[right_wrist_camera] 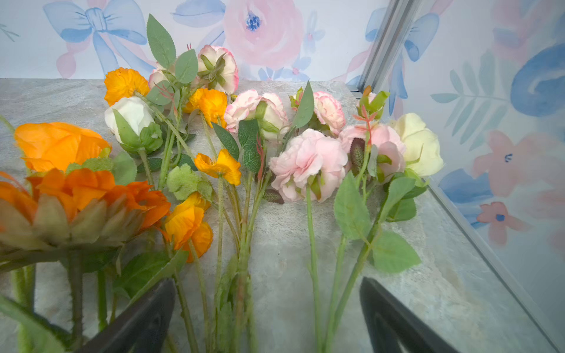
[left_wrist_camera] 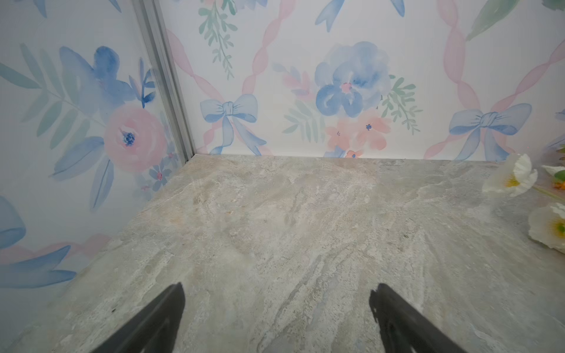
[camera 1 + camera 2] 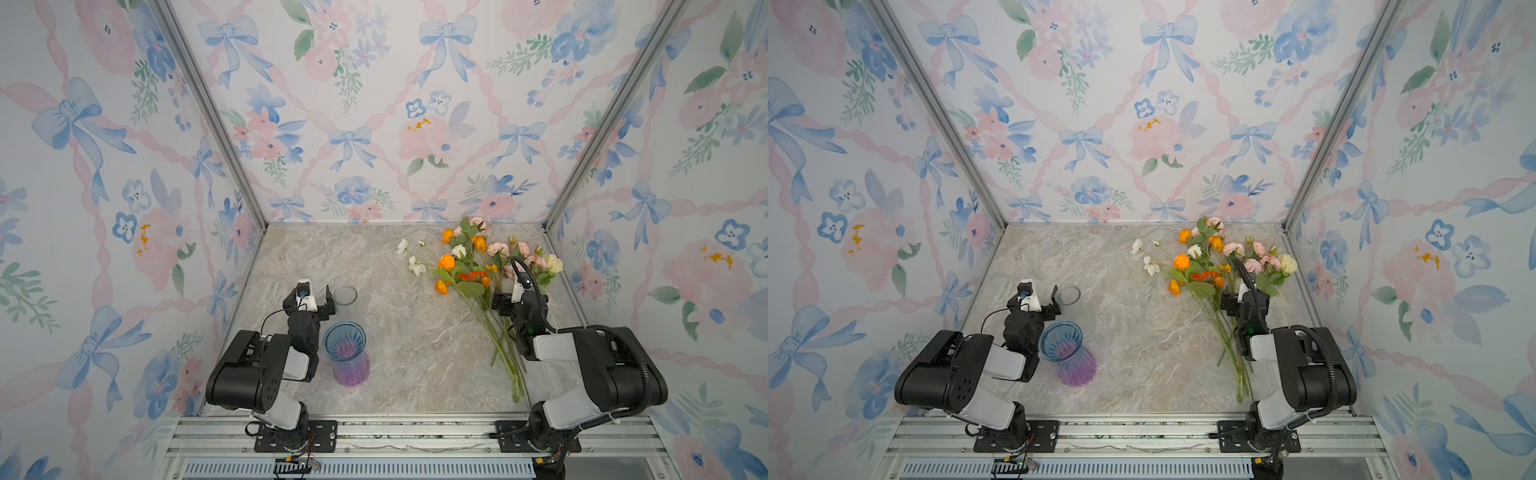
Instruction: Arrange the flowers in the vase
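Note:
The flowers lie in a loose bundle at the back right of the marble table, blooms toward the back wall, stems running toward the front. A blue and purple ribbed glass vase stands upright at the left, beside my left arm. My right gripper hovers open over the stems, several of which run between its fingers. My left gripper is open behind the vase with only bare table between its fingers. White blooms show at the edge of the left wrist view.
A clear glass tumbler stands just right of the left gripper, behind the vase. Wallpapered walls with aluminium corner posts enclose the table on three sides. A metal rail runs along the front.

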`<state>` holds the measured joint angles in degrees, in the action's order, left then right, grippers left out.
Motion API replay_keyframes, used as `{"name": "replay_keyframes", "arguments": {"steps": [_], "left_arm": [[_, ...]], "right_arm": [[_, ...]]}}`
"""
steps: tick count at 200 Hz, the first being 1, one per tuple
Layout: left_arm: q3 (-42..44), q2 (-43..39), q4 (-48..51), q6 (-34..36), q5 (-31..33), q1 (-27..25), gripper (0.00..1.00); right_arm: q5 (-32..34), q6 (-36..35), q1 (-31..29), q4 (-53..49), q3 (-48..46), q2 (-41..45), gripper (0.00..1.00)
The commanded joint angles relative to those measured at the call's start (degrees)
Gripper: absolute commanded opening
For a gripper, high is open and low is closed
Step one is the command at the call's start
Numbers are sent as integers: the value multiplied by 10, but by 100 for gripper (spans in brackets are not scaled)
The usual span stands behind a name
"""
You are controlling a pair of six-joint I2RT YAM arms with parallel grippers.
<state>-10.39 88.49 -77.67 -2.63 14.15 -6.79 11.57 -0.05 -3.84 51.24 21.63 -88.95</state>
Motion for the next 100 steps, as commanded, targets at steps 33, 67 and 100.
{"name": "replay_keyframes", "arguments": {"steps": [33,67,100], "left_arm": [[-2,7,-7,-3,2,-2,98],[-2,7,-7,-3,2,-2,98],[-1,7,-7,-3,1,-2,98]], "right_arm": [[3,7,-1,9,6,4,97],[4,7,-1,9,6,4,97],[6,5,-3,8,7,4,97]]}}
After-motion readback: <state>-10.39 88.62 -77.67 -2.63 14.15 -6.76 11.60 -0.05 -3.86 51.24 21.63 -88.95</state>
